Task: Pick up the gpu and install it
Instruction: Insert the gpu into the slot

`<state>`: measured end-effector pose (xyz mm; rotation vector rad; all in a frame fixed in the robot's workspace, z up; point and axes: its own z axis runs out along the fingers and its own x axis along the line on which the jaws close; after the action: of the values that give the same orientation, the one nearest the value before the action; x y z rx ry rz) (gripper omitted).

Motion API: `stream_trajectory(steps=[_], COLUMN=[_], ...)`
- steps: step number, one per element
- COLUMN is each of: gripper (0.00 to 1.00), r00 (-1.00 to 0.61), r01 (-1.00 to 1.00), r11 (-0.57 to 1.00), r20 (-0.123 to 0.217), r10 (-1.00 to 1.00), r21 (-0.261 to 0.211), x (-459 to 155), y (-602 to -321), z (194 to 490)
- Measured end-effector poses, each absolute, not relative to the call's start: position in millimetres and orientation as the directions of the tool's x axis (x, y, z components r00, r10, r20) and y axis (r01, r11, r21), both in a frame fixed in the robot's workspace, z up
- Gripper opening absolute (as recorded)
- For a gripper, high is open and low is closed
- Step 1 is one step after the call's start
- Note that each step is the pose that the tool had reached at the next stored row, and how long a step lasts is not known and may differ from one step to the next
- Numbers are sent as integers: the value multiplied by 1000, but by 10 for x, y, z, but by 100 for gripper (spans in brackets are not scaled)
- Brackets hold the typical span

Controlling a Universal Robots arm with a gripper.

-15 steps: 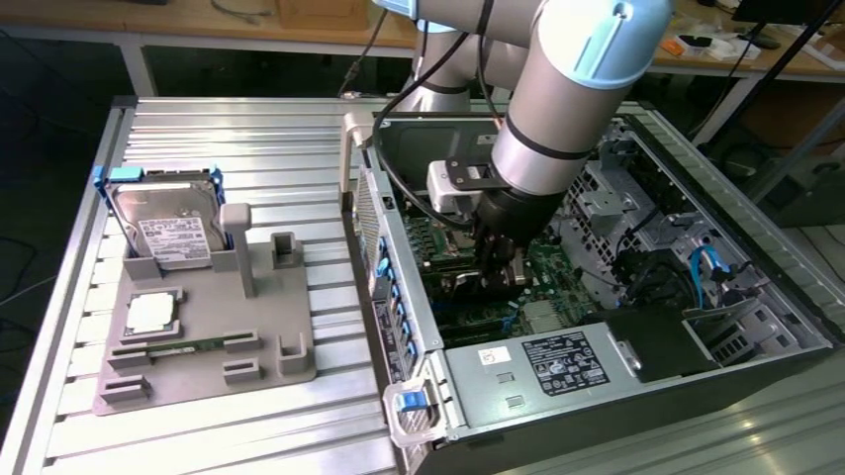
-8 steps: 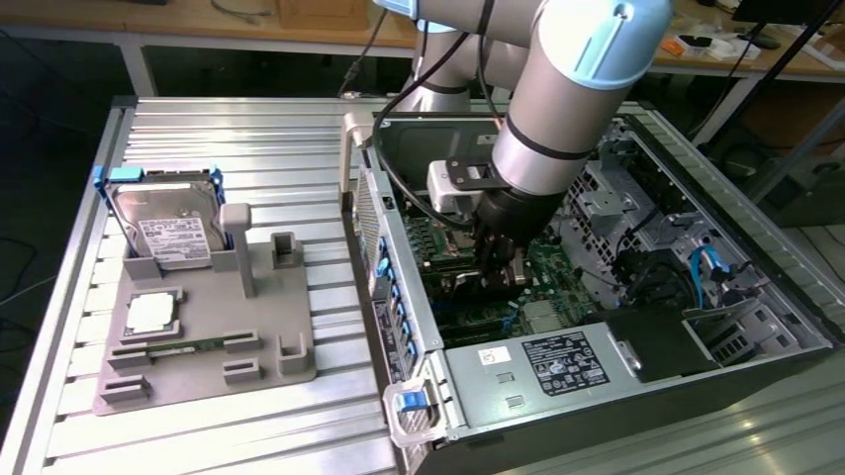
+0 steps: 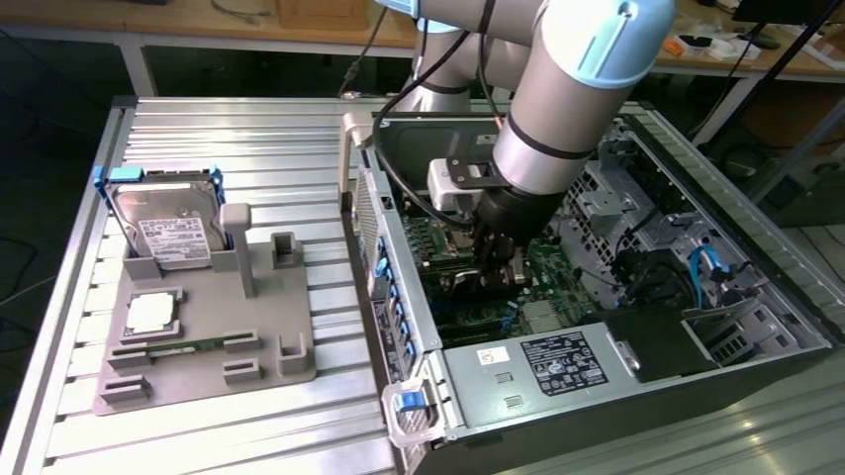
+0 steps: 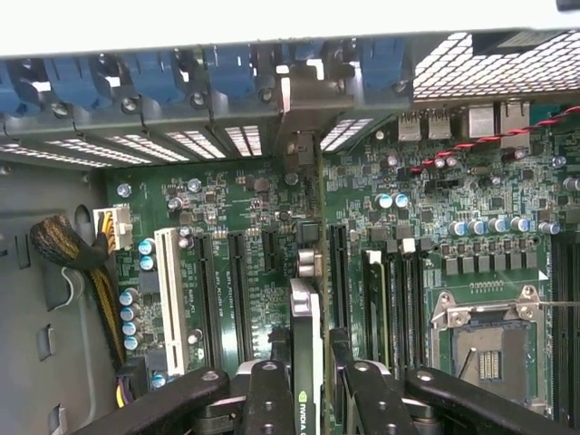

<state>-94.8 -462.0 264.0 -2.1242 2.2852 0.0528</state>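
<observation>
My gripper is down inside the open computer case, over the green motherboard. In the wrist view its black fingers press from both sides on the gpu, a thin dark card seen edge-on with a green logo. The card stands upright in line with a long expansion slot. Its silver bracket reaches the row of rear slot openings. Whether the card sits fully in the slot I cannot tell.
A grey fixture at the exterior view's left holds a silver hard drive, a processor and a green memory stick. Inside the case are the power supply, a processor socket and a cable bundle.
</observation>
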Motion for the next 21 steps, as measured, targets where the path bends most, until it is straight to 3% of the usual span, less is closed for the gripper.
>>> stream_trajectory(steps=[21], gripper=[27], r00=[-73], r01=[-997], r11=[73], r20=[-50], r10=[-996], r21=[15], x=[-949], y=[-4656], z=[2580])
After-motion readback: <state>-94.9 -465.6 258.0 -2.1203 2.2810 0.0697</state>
